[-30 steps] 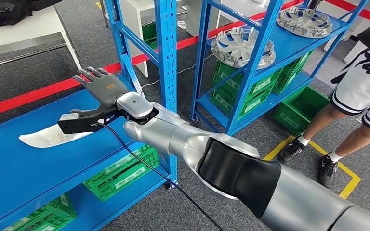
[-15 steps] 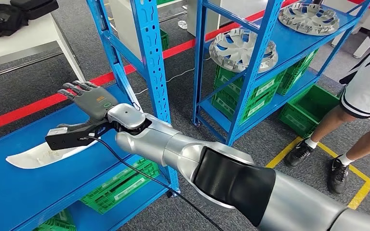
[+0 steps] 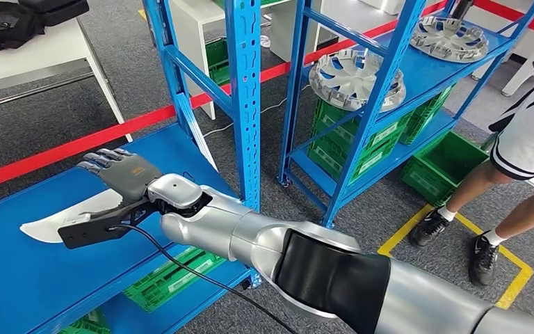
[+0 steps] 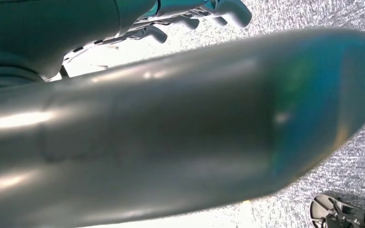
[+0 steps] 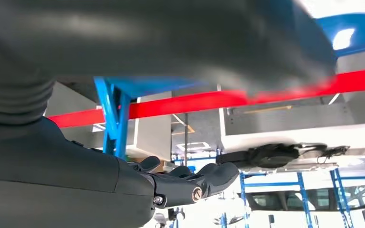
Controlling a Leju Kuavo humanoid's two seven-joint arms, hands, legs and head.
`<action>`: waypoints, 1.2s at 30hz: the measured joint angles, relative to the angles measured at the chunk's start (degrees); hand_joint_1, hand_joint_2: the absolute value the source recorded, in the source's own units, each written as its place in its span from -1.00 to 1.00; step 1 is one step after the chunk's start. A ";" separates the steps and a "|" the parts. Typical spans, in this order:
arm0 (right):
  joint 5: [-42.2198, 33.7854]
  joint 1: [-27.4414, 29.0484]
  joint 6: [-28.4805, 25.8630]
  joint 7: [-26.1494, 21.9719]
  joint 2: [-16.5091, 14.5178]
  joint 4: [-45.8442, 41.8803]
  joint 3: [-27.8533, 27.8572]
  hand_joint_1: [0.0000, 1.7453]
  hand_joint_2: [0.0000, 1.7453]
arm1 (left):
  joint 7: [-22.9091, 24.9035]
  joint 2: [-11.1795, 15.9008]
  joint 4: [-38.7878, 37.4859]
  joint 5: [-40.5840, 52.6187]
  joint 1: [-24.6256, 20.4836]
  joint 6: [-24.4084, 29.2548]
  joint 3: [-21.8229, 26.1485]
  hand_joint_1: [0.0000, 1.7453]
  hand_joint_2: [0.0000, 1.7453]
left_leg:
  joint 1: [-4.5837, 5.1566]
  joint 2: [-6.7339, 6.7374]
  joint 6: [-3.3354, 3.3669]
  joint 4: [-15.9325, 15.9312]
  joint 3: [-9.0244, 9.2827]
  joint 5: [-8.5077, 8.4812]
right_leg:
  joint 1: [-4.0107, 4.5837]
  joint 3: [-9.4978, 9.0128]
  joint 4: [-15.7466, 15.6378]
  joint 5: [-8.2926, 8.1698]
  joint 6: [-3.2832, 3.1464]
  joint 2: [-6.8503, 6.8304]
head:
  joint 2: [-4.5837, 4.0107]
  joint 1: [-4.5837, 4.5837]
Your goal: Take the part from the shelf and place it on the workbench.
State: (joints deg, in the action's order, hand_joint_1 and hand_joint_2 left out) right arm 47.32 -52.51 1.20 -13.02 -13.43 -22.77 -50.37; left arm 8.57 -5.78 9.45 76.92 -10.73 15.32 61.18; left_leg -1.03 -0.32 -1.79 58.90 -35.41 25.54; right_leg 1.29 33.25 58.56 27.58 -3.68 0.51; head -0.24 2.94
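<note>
The part [image 3: 54, 224] is a long, curved white blade-shaped panel lying flat on the blue shelf board [image 3: 14, 278]. My right arm reaches in from the lower right. My right hand [image 3: 122, 174] hovers palm down just over the panel's right end, fingers stretched out and apart, holding nothing. Its wrist camera bar covers part of the panel. In the right wrist view the dark fingers [image 5: 185, 183] are extended with nothing between them. The left hand's fingers [image 4: 218, 12] hang over grey carpet, apart from the thumb, with nothing in them.
A blue shelf upright [image 3: 250, 104] stands right beside my forearm. A second blue rack holds silver wheel covers [image 3: 353, 76] with green crates [image 3: 361, 149] below. A person [image 3: 528, 139] stands at the right. Behind the shelf stands a white table [image 3: 35, 52].
The camera view has shifted. My right hand has sunk lower and come nearer, from beyond the panel's right end to just over it. The panel lies where it was.
</note>
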 joint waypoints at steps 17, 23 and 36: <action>1.05 1.58 1.90 4.09 0.37 1.36 -2.96 -1.00 0.00 | 0.61 0.01 -0.01 0.02 0.01 0.00 0.03 -1.00 -1.00 | -0.04 0.07 0.29 -0.11 0.03 0.05 | -0.22 -0.18 -0.52 -0.19 2.38 0.01 | 0.00 0.01; 1.97 1.60 2.13 5.20 1.20 2.46 -3.74 -1.00 -1.00 | 1.02 -0.01 -0.01 0.08 -0.06 0.00 0.04 -1.00 -1.00 | -0.04 0.07 0.24 -0.24 0.05 0.03 | -0.18 -0.10 -0.51 -0.19 2.36 0.02 | 0.00 0.01; 2.07 1.60 2.01 5.28 1.94 3.17 -4.20 -1.00 -1.00 | 1.21 -0.01 -0.01 0.17 -0.09 0.00 0.04 -1.00 -1.00 | -0.06 0.08 0.22 -0.34 0.05 0.03 | -0.16 -0.05 -0.51 -0.14 2.31 0.02 | 0.00 0.01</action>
State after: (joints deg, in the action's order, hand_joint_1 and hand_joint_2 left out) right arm 49.39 -50.90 3.21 -7.74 -11.49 -19.60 -54.57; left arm 9.78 -5.79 9.44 77.09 -10.82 15.32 61.22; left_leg -1.09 -0.25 -1.57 58.56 -35.35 25.57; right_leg 1.14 33.19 58.05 27.44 -1.37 0.53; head -0.24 2.95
